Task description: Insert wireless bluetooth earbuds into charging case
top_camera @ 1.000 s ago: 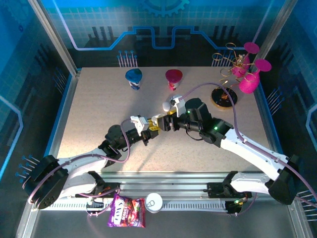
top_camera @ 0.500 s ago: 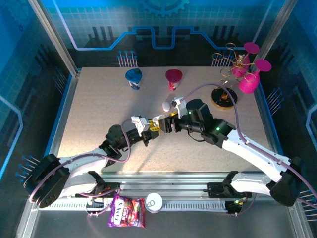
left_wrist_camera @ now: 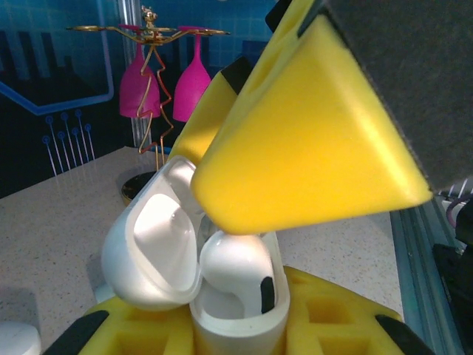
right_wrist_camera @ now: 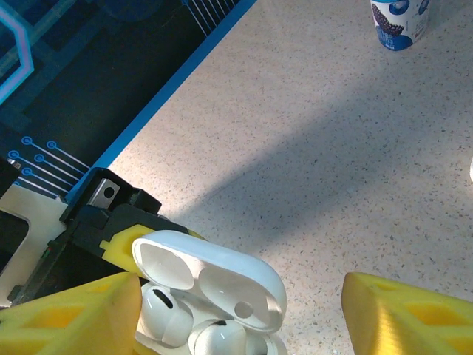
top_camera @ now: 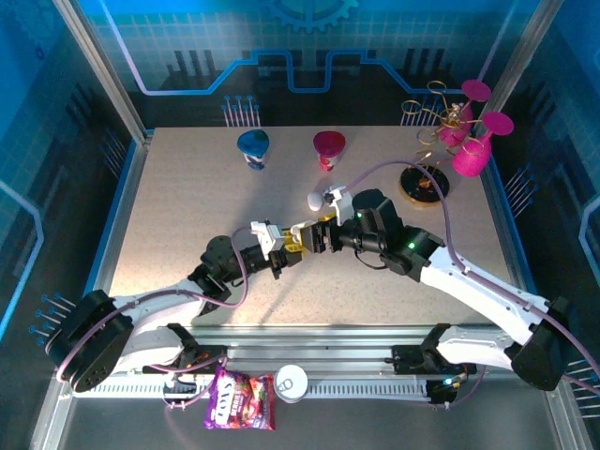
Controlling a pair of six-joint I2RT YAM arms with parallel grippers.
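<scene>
My left gripper [left_wrist_camera: 236,334] is shut on the base of a white charging case [left_wrist_camera: 238,325], holding it upright above the table with its lid [left_wrist_camera: 151,244] swung open. Two white earbuds [right_wrist_camera: 162,314] [right_wrist_camera: 218,342] sit in the case's wells under the lid [right_wrist_camera: 214,277]. In the left wrist view one earbud [left_wrist_camera: 233,266] stands slightly proud of the rim. My right gripper [right_wrist_camera: 240,322] hangs open directly over the case, one yellow finger [left_wrist_camera: 295,148] resting against the top of that earbud. In the top view the two grippers meet at mid-table around the case [top_camera: 300,236].
A second white pebble-like case [top_camera: 314,199] lies on the table just behind the grippers. A blue cup [top_camera: 253,148] and a magenta cup [top_camera: 328,148] stand at the back. A wire rack with pink glasses [top_camera: 459,131] is back right. A snack bag [top_camera: 240,410] lies below the front rail.
My right gripper has barely moved. The left gripper has kept its hold and barely shifted.
</scene>
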